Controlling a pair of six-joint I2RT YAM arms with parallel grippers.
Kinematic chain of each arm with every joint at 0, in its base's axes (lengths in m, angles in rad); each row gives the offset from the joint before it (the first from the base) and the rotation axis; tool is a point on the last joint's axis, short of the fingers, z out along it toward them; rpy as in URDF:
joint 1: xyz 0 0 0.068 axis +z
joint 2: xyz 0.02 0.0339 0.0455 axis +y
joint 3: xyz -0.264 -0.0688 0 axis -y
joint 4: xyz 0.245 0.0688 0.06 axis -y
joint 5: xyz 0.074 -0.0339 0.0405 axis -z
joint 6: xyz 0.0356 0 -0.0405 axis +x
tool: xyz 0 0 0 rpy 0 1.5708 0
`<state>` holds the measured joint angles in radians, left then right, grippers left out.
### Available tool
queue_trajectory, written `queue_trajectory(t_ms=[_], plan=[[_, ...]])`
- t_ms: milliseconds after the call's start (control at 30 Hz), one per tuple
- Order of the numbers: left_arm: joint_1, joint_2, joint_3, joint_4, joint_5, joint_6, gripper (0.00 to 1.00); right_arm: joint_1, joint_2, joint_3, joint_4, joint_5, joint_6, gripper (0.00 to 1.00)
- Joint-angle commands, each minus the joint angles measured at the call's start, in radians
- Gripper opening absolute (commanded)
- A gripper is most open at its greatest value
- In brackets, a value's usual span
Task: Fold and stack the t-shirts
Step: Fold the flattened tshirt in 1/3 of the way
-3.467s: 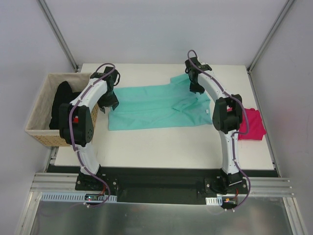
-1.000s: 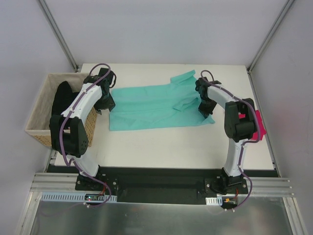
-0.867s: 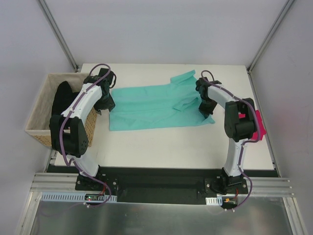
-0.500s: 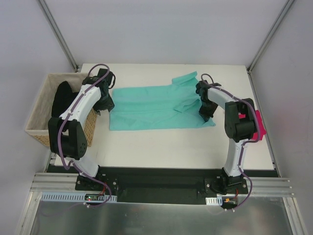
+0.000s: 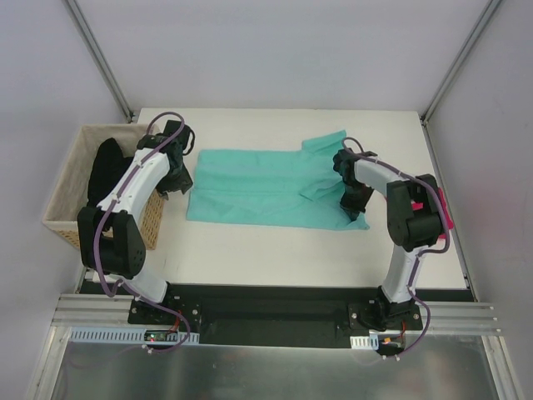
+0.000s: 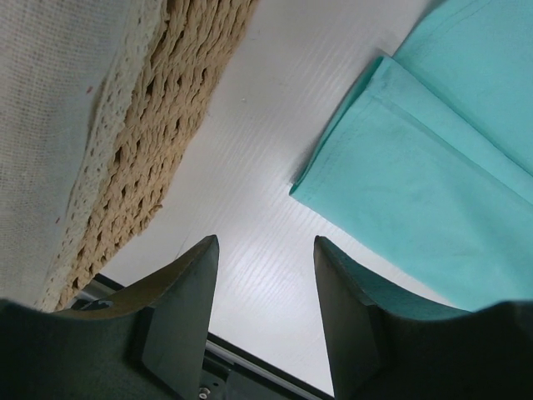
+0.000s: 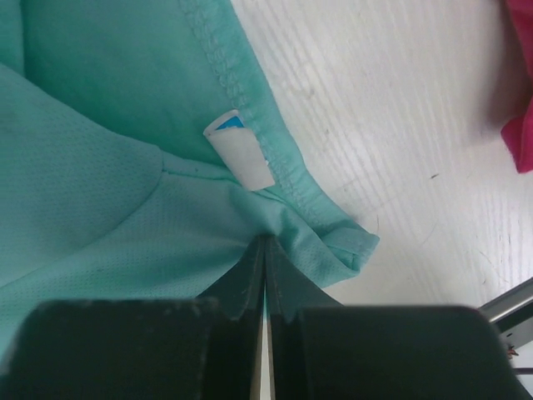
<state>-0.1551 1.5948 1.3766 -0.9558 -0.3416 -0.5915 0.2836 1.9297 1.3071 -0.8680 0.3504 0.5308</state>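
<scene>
The teal-mint t-shirt (image 5: 258, 187) lies spread across the middle of the table, folded into a long band. My right gripper (image 5: 356, 204) is shut on its near right corner. In the right wrist view the closed fingertips (image 7: 265, 242) pinch the teal cloth (image 7: 100, 192) just below the hem and a white label (image 7: 239, 148). The magenta-pink t-shirt (image 5: 441, 212) lies at the right table edge, mostly hidden behind the right arm, and shows as a pink patch (image 7: 520, 142). My left gripper (image 5: 176, 173) hangs open over bare table (image 6: 265, 242), just left of the shirt's left corner (image 6: 433, 167), holding nothing.
A wicker basket (image 5: 62, 200) with a white liner stands off the table's left edge, dark clothes (image 5: 104, 171) inside it. Its woven wall (image 6: 150, 125) is close beside my left gripper. White walls and metal frame posts enclose the table.
My right gripper has drawn the shirt's right end toward the near side, pulling the bunched sleeve flatter. The left gripper has shifted slightly and stays open.
</scene>
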Motion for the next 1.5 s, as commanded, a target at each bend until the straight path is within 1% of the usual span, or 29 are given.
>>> queue_trajectory(t_ms=[0,367,600,800,933,1067,1100,1167,1200,1267,1300,1333,1400,1467], plan=[[0.012,-0.058,-0.013,-0.02,-0.036,-0.016,0.5,0.052,-0.067,-0.045,-0.039,-0.016,0.037,0.01],[0.012,-0.076,-0.042,-0.009,-0.042,0.002,0.5,0.178,-0.11,-0.138,-0.046,-0.031,0.083,0.01],[0.012,-0.091,-0.071,0.0,-0.04,0.002,0.5,0.189,-0.124,-0.16,-0.049,-0.022,0.101,0.01],[0.012,-0.081,-0.056,0.008,-0.042,0.016,0.5,0.206,-0.144,-0.125,-0.086,0.008,0.11,0.01],[0.012,-0.07,-0.028,0.012,-0.04,0.03,0.5,0.239,-0.198,-0.08,-0.136,0.059,0.12,0.06],[0.012,-0.047,0.009,0.029,-0.033,0.039,0.5,0.284,-0.242,0.01,-0.203,0.114,0.127,0.09],[0.012,-0.035,0.018,0.031,-0.03,0.039,0.5,0.295,-0.251,0.027,-0.216,0.127,0.127,0.12],[0.012,-0.019,0.048,0.032,-0.019,0.047,0.5,0.319,-0.276,0.056,-0.246,0.166,0.124,0.15],[0.012,-0.006,0.056,0.034,-0.016,0.048,0.5,0.327,-0.279,0.085,-0.25,0.174,0.117,0.19],[0.012,0.011,0.076,0.04,-0.01,0.058,0.5,0.333,-0.278,0.11,-0.252,0.193,0.101,0.23],[0.012,0.028,0.078,0.045,-0.005,0.062,0.5,0.333,-0.272,0.135,-0.253,0.2,0.092,0.29],[0.012,0.037,0.084,0.046,-0.004,0.071,0.5,0.335,-0.264,0.153,-0.252,0.215,0.083,0.32],[0.012,0.066,0.084,0.051,0.009,0.078,0.5,0.332,-0.232,0.188,-0.256,0.231,0.057,0.34],[0.011,0.085,0.079,0.064,0.021,0.085,0.5,0.333,-0.213,0.256,-0.262,0.257,0.037,0.34]])
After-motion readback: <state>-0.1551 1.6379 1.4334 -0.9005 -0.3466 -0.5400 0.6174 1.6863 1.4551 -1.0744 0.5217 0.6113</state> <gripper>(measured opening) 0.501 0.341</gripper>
